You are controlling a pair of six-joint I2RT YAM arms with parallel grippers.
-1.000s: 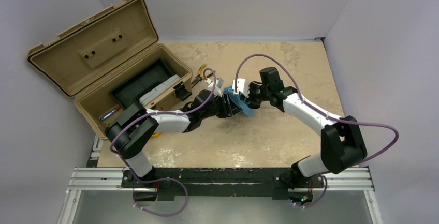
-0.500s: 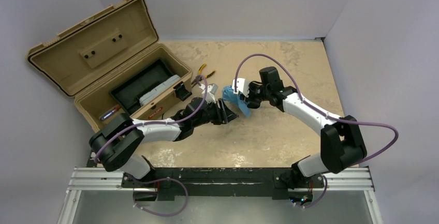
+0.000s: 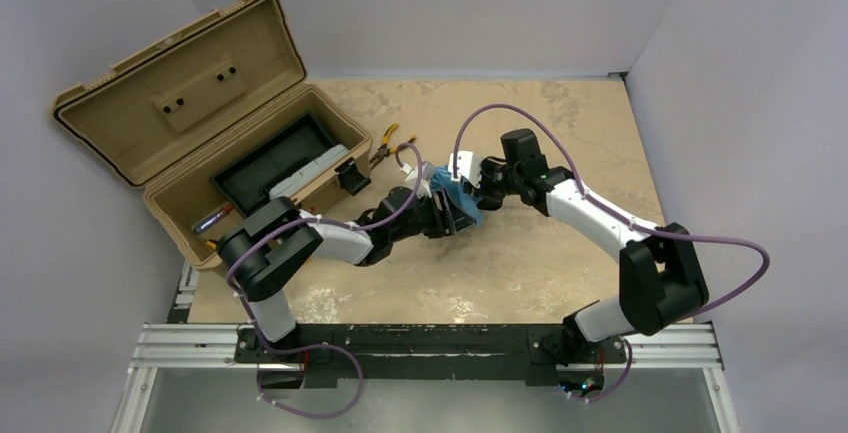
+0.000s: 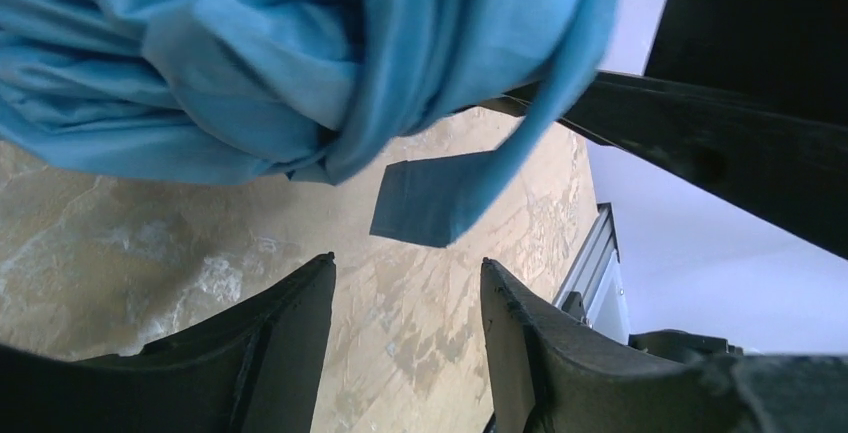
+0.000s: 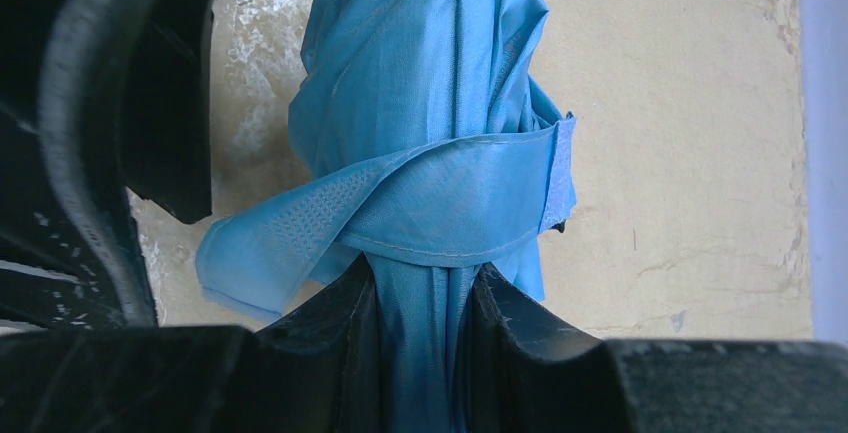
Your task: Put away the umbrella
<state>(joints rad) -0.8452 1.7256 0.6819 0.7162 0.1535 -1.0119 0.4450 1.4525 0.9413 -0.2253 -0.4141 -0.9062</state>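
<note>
Here our right claw pinches the bundled umbrella while our left claw gapes empty near its unfastened strap, which could unwind and spill the canopy.

Umbrella cloth, thin and finely woven, faint sheen, creased in soft folds. Tabletop mottled beige, stone-like, slightly rough. Toolbox matt tan moulded plastic.

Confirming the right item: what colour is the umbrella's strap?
Sky blue strap, matching the umbrella; best in right wrist view.
</note>
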